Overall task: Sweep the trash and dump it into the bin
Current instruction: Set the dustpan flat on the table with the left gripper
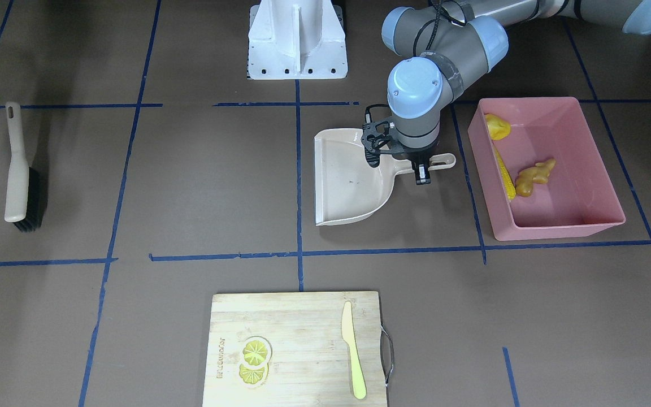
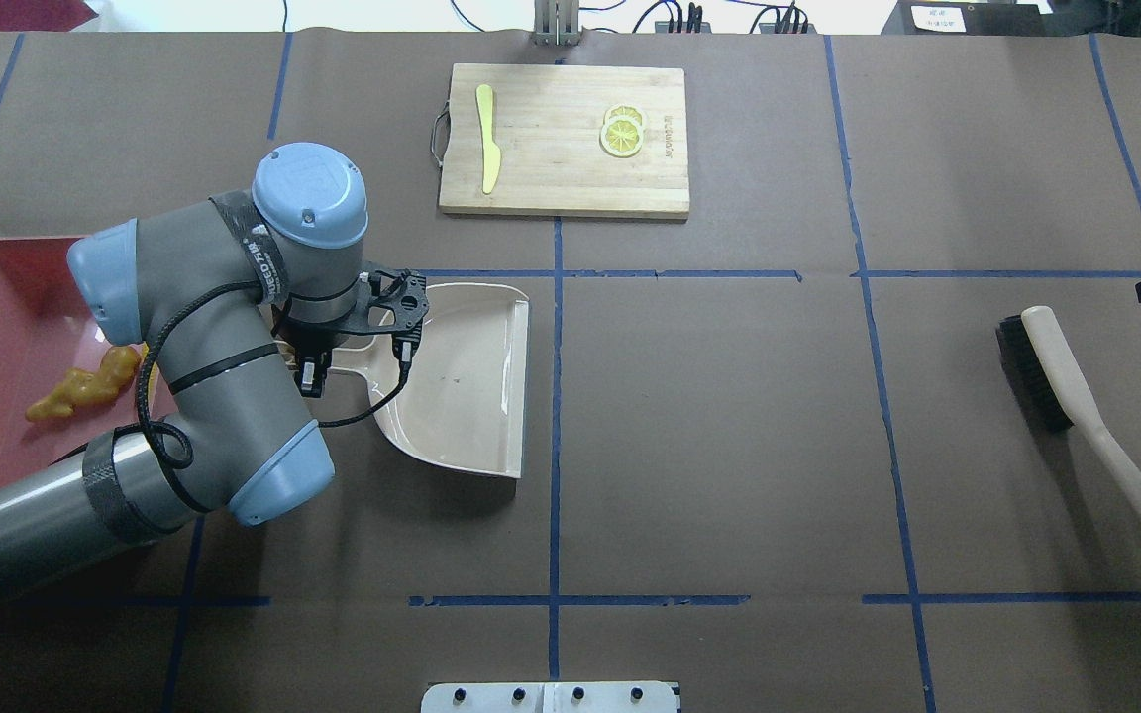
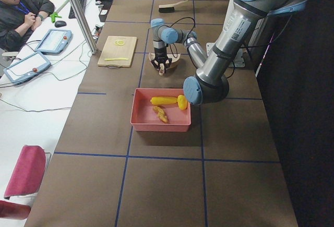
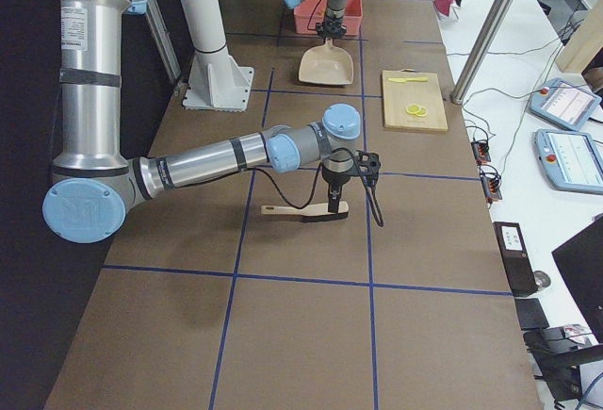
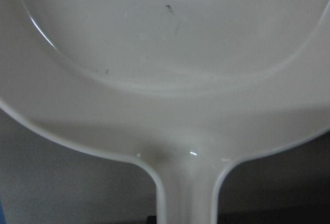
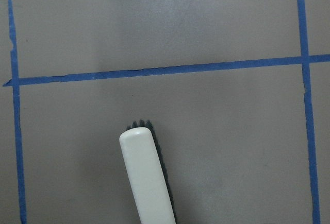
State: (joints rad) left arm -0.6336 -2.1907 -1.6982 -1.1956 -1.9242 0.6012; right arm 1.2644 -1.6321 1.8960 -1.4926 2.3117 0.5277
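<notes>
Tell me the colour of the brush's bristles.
Black bristles under a beige handle; the front-facing view shows them best.

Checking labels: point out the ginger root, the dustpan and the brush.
ginger root [image 1: 533,178], exterior front-facing view, middle of its body.
dustpan [image 1: 348,192], exterior front-facing view, bare pan floor.
brush [image 2: 1056,361], overhead exterior view, beige back above the bristles.

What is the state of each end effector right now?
Left end effector: at the dustpan handle; open or shut cannot be told.
Right end effector: above the brush; open or shut cannot be told.
</notes>
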